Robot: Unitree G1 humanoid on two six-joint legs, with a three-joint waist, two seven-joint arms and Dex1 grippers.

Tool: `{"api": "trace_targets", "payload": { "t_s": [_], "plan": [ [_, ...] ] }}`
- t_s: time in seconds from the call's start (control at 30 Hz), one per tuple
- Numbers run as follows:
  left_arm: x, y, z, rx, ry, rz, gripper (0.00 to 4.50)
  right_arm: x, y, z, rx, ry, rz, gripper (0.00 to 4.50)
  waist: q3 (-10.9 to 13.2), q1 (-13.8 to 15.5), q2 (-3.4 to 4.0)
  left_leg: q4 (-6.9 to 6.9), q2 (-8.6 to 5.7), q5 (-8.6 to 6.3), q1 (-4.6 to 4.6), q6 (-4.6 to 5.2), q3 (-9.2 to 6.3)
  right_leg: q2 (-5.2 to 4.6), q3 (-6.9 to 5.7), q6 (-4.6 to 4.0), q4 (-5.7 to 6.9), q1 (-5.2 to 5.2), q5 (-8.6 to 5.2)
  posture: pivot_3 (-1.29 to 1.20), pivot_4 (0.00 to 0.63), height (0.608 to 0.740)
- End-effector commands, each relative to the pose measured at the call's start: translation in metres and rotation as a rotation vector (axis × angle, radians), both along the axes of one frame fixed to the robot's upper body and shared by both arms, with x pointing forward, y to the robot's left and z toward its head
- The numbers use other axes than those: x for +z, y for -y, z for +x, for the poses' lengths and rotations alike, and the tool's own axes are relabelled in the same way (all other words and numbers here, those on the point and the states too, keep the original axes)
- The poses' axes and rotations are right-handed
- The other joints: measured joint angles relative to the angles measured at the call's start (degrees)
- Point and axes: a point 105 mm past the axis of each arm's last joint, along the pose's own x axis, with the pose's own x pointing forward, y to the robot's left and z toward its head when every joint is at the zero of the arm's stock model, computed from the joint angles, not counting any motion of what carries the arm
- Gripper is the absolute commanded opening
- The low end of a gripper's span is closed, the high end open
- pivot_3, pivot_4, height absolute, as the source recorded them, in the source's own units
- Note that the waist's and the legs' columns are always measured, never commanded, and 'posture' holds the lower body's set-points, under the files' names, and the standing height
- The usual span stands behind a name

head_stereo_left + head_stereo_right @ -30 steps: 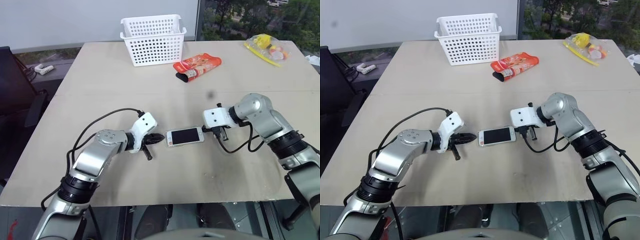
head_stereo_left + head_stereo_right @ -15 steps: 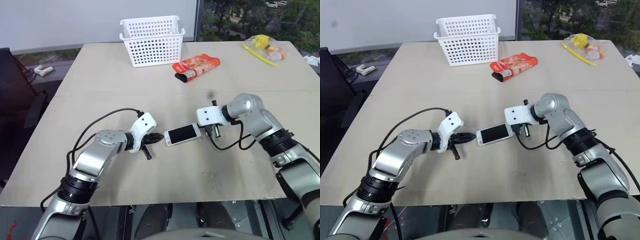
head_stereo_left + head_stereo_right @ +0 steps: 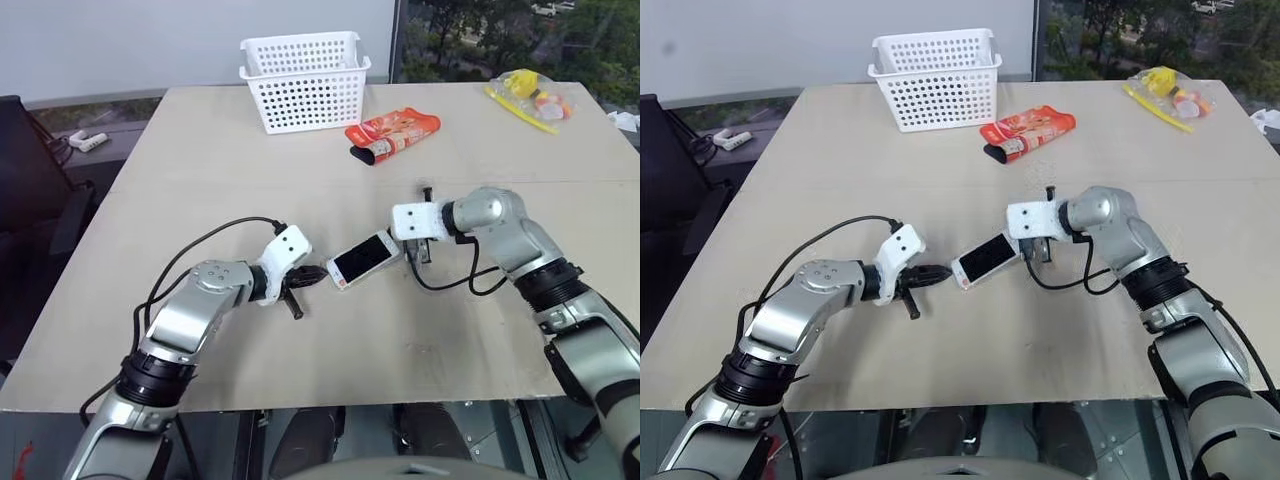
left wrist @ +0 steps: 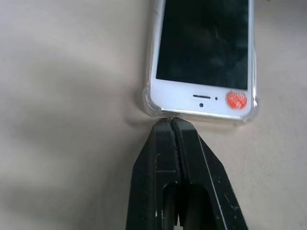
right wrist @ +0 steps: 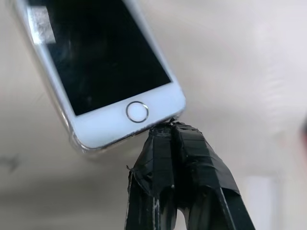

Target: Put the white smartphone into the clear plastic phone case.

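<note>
A broad, pale wooden surface fills the middle of the room, a faint seam crossing it from side to side. Behind it a plain white wall panel meets a window looking out on green trees in daylight. To the left stands a black chair, and a white power strip lies on the ledge by the wall. Even, soft light falls over the surface, casting only weak shadows.

Head pair overlooks table; wrist cameras close.
</note>
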Motion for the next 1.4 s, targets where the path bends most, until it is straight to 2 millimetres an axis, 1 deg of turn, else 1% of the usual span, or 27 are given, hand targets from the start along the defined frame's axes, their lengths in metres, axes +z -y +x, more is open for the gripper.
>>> {"api": "trace_targets", "payload": {
  "t_s": [0.03, 0.07, 0.1, 0.17, 0.23, 0.3, 0.37, 0.47, 0.57, 0.67, 0.73, 0.8, 0.87, 0.93, 0.97, 1.03, 1.1, 1.17, 1.23, 1.33, 1.4],
  "plan": [
    [0.031, -0.001, 0.004, -0.006, 0.118, -0.071, 0.00, 0.028, 0.009, -0.005, -0.047, 0.009, 0.237, 0.02, 0.0, 0.2, -0.01, 0.00, -0.01, 0.03, -0.01, -0.05, -0.03, -0.01, 0.00, 0.00, 0.00, 0.00, 0.00, 0.00, 0.150, 0.740],
    [0.035, 0.001, 0.004, -0.008, 0.123, -0.099, 0.00, 0.030, 0.014, -0.008, -0.076, -0.013, 0.326, 0.02, 0.0, 0.3, -0.01, -0.03, -0.02, 0.05, -0.03, -0.08, -0.06, -0.04, 0.01, 0.00, -0.05, 0.01, 0.00, 0.00, 0.150, 0.740],
    [0.037, 0.003, 0.003, -0.015, 0.122, -0.116, 0.00, 0.028, 0.020, -0.009, -0.111, -0.032, 0.379, 0.02, 0.0, 0.4, -0.01, -0.05, -0.02, 0.05, -0.07, -0.09, -0.13, -0.06, 0.02, 0.00, -0.09, 0.01, 0.00, 0.00, 0.150, 0.740],
    [0.035, 0.007, 0.000, -0.030, 0.119, -0.116, 0.00, 0.017, 0.030, -0.013, -0.174, -0.054, 0.455, 0.02, 0.0, 0.4, -0.01, -0.11, -0.05, 0.02, -0.07, -0.04, -0.15, -0.10, 0.02, 0.00, -0.10, 0.01, 0.00, 0.00, 0.150, 0.740],
    [0.033, 0.010, 0.000, -0.035, 0.124, -0.117, 0.00, 0.011, 0.033, -0.016, -0.206, -0.061, 0.529, 0.02, 0.0, 0.2, 0.00, -0.14, -0.05, 0.01, -0.06, -0.03, -0.15, -0.09, 0.03, 0.00, -0.09, 0.01, 0.00, 0.00, 0.150, 0.740],
    [0.036, 0.018, 0.001, -0.044, 0.136, -0.161, 0.00, 0.009, 0.024, -0.020, -0.233, -0.114, 0.718, 0.02, 0.0, -0.3, 0.03, -0.16, -0.05, -0.01, -0.05, 0.02, -0.13, -0.09, 0.05, -0.01, -0.07, 0.00, 0.00, 0.00, 0.150, 0.740],
    [0.035, 0.029, 0.000, -0.061, 0.124, -0.201, 0.00, 0.000, 0.015, -0.024, -0.257, -0.180, 0.856, 0.02, 0.0, -0.4, 0.02, -0.17, 0.03, -0.04, 0.08, 0.07, -0.03, 0.00, 0.06, -0.01, -0.01, 0.02, -0.01, 0.00, 0.150, 0.740],
    [0.016, 0.041, -0.004, -0.081, 0.088, -0.176, 0.00, -0.015, 0.004, -0.029, -0.250, -0.245, 0.927, 0.02, 0.0, -0.2, 0.03, -0.16, 0.03, -0.03, 0.08, 0.05, -0.05, 0.01, 0.12, -0.01, 0.01, 0.03, -0.01, 0.00, 0.150, 0.740],
    [0.003, 0.042, -0.001, -0.052, 0.064, -0.165, 0.00, -0.023, -0.002, -0.028, -0.260, -0.282, 0.959, 0.02, 0.0, 0.0, 0.03, -0.14, -0.08, -0.02, 0.05, 0.05, 0.05, 0.01, 0.08, 0.00, -0.01, 0.01, 0.00, 0.00, 0.150, 0.740],
    [-0.008, 0.040, 0.003, -0.014, 0.050, -0.150, 0.00, -0.041, -0.006, -0.023, -0.304, -0.321, 0.921, 0.02, 0.0, 0.0, 0.03, -0.12, -0.08, -0.02, 0.08, 0.06, 0.05, 0.02, 0.04, 0.00, -0.01, 0.02, 0.00, 0.00, 0.150, 0.740],
    [-0.011, 0.038, 0.004, -0.001, 0.045, -0.147, 0.00, -0.055, -0.002, -0.017, -0.366, -0.349, 0.881, 0.02, 0.0, 0.0, 0.04, -0.12, -0.05, -0.02, 0.10, 0.06, 0.04, 0.02, 0.03, 0.00, 0.00, 0.03, 0.00, 0.00, 0.150, 0.740],
    [-0.015, 0.036, 0.003, 0.005, 0.040, -0.142, 0.00, -0.077, 0.002, -0.015, -0.431, -0.400, 0.779, 0.02, -0.1, -0.1, 0.08, -0.13, -0.04, -0.02, 0.11, 0.06, 0.05, 0.02, 0.04, 0.00, 0.01, 0.03, 0.00, 0.00, 0.150, 0.740],
    [-0.017, 0.035, 0.001, 0.008, 0.035, -0.140, 0.00, -0.091, 0.007, -0.014, -0.489, -0.438, 0.708, 0.02, -0.3, -0.1, 0.04, -0.13, -0.04, -0.03, 0.21, 0.07, 0.11, 0.02, 0.09, 0.00, 0.01, 0.09, 0.00, 0.00, 0.150, 0.740],
    [-0.019, 0.035, 0.000, 0.009, 0.033, -0.136, 0.00, -0.101, 0.008, -0.018, -0.516, -0.496, 0.646, 0.02, -0.4, 0.0, 0.03, -0.14, -0.04, -0.03, 0.35, 0.07, 0.09, 0.02, 0.07, -0.01, 0.00, 0.21, -0.01, 0.00, 0.150, 0.740],
    [-0.019, 0.034, 0.000, 0.011, 0.032, -0.135, 0.00, -0.104, 0.005, -0.024, -0.488, -0.512, 0.610, 0.02, -0.5, 0.1, 0.04, -0.16, -0.04, -0.04, 0.47, 0.08, 0.08, 0.01, 0.05, -0.01, -0.02, 0.35, -0.01, 0.00, 0.150, 0.740],
    [-0.020, 0.034, -0.001, 0.016, 0.032, -0.135, 0.00, -0.111, 0.004, -0.031, -0.497, -0.565, 0.568, 0.02, -0.6, 0.1, 0.02, -0.27, -0.04, -0.06, 1.03, 0.10, 0.06, -0.03, 0.03, 0.00, -0.16, 0.93, -0.05, 0.00, 0.150, 0.740],
    [-0.020, 0.033, -0.001, 0.017, 0.031, -0.132, 0.00, -0.123, 0.004, -0.043, -0.478, -0.604, 0.463, 0.02, -0.9, 0.1, -0.02, -0.28, -0.03, -0.07, 1.13, 0.11, -0.01, -0.03, -0.02, -0.06, -0.21, 1.04, -0.13, 0.00, 0.150, 0.740],
    [-0.021, 0.033, -0.001, 0.018, 0.031, -0.130, 0.00, -0.134, 0.005, -0.054, -0.477, -0.657, 0.387, 0.02, -1.3, 0.0, -0.06, -0.28, -0.03, -0.07, 1.13, 0.11, 0.00, -0.04, -0.01, 0.09, -0.21, 1.04, -0.22, 0.00, 0.150, 0.740],
    [-0.021, 0.033, -0.001, 0.018, 0.031, -0.129, 0.00, -0.144, 0.009, -0.056, -0.540, -0.691, 0.337, 0.02, -1.7, 0.0, -0.16, -0.30, 0.00, -0.07, 1.17, 0.11, -0.03, -0.04, -0.02, 0.12, -0.23, 1.07, -0.23, 0.00, 0.150, 0.740],
    [-0.021, 0.033, -0.001, 0.018, 0.030, -0.129, 0.00, -0.154, 0.016, -0.055, -0.612, -0.677, 0.259, 0.02, -2.2, 0.0, -0.17, -0.33, 0.01, -0.09, 1.25, 0.09, -0.06, -0.06, 0.02, 0.09, -0.24, 1.16, -0.30, 0.00, 0.150, 0.740],
    [-0.022, 0.034, -0.001, 0.018, 0.029, -0.129, 0.00, -0.156, 0.016, -0.053, -0.654, -0.681, 0.262, 0.02, -2.4, 0.0, -0.27, -0.36, 0.02, -0.16, 1.36, -0.03, -0.07, -0.07, 0.03, 0.05, -0.25, 1.26, -0.35, 0.00, 0.150, 0.740]
  ]
}}
